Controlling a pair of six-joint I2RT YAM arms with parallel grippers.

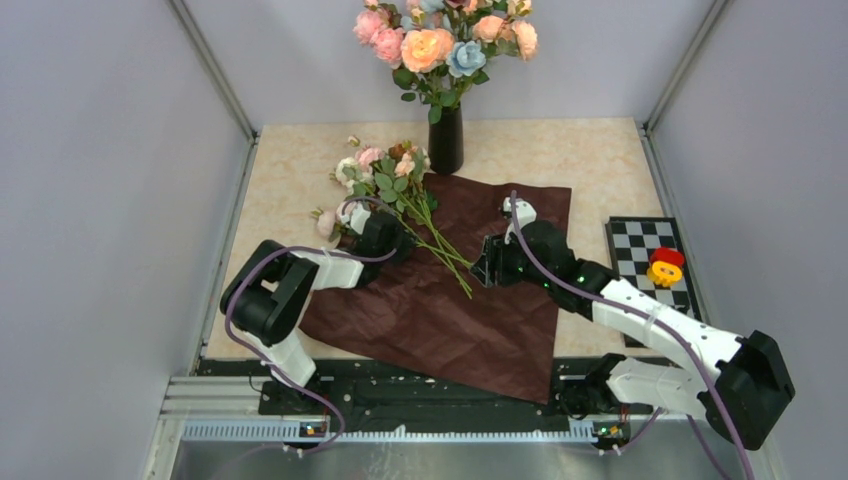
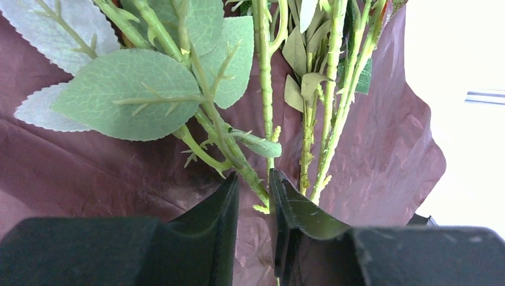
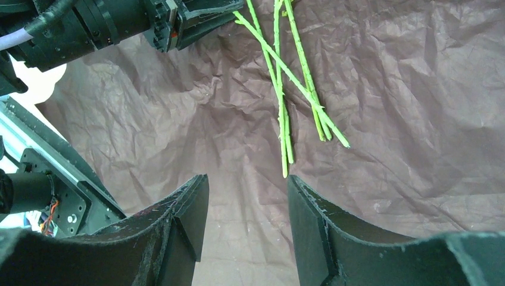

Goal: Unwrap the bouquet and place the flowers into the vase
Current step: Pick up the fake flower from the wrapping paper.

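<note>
Small pale roses on thin green stems (image 1: 385,178) lie on flat crinkled maroon paper (image 1: 470,320) on the desk (image 1: 560,150); left claw (image 2: 254,185) narrowed around one stem, bite unconfirmed, right claw (image 3: 247,182) half-spread, holding nothing; risk: one stem lifts alone, tangled leaves dragging the others off.

Pale flowers (image 1: 395,185) lie loose, stems fanned across the flattened maroon paper (image 1: 470,310); the black vase (image 1: 446,140) stands upright just behind.
</note>
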